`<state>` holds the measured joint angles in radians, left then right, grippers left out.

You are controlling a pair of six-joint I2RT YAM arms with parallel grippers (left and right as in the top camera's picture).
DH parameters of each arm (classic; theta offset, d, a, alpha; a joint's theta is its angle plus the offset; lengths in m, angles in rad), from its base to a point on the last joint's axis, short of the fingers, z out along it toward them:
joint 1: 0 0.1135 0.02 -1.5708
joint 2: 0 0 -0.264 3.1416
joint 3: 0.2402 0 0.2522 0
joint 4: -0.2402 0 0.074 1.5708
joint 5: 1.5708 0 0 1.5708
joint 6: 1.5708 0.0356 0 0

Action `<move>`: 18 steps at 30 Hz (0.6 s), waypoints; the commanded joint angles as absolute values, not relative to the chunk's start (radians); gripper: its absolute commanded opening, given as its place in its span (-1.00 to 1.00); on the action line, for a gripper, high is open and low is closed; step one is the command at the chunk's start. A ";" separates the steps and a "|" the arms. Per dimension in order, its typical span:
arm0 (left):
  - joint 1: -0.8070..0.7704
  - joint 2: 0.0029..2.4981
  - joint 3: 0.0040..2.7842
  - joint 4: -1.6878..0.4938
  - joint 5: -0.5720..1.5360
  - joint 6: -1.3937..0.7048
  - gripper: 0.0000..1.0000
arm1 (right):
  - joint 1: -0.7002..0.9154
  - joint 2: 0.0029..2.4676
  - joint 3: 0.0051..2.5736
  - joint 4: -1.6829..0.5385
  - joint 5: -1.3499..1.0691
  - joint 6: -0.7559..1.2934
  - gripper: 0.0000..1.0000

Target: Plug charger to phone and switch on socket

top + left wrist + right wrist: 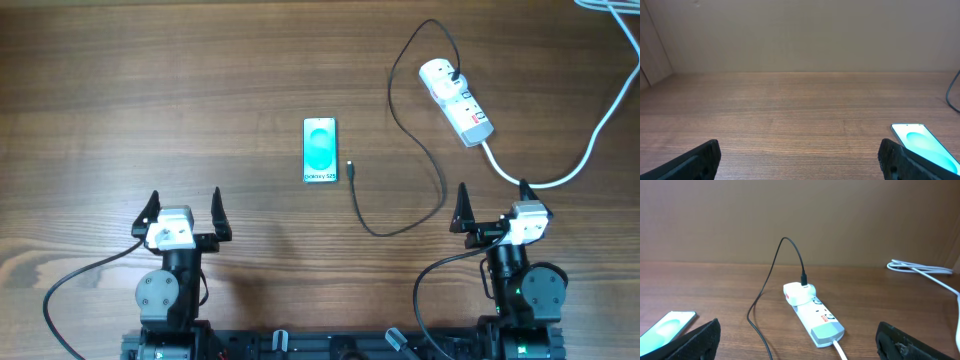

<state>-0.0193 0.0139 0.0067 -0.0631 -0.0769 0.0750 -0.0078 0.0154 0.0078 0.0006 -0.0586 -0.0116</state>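
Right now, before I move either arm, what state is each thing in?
phone: lying flat, screen lit, nothing plugged in.
charger: one end plugged in at the socket, free tip loose beside the phone.
socket: switch position too small to tell.
left gripper: open, empty.
right gripper: open, empty.

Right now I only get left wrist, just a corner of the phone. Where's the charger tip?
Observer: The charger tip lies on the table just right of the phone, by its label end, not touching.
Operator: Other end?
Observer: Plugged in at the far end of the socket, ahead of the right arm.
Operator: Right gripper free?
Observer: Yes, the right gripper is open, holding nothing.
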 commanded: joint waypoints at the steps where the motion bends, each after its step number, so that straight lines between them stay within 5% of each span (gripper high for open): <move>1: -0.013 0.006 0.006 -0.068 -0.068 0.094 1.00 | -0.013 0.011 0.005 0.002 -0.045 0.001 1.00; 18: -0.014 0.006 0.006 -0.054 -0.014 0.074 1.00 | -0.013 0.011 0.005 0.002 -0.045 0.001 0.99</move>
<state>-0.0193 0.0139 0.0067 -0.0608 -0.0811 0.1150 -0.0078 0.0154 0.0078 0.0006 -0.0586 -0.0113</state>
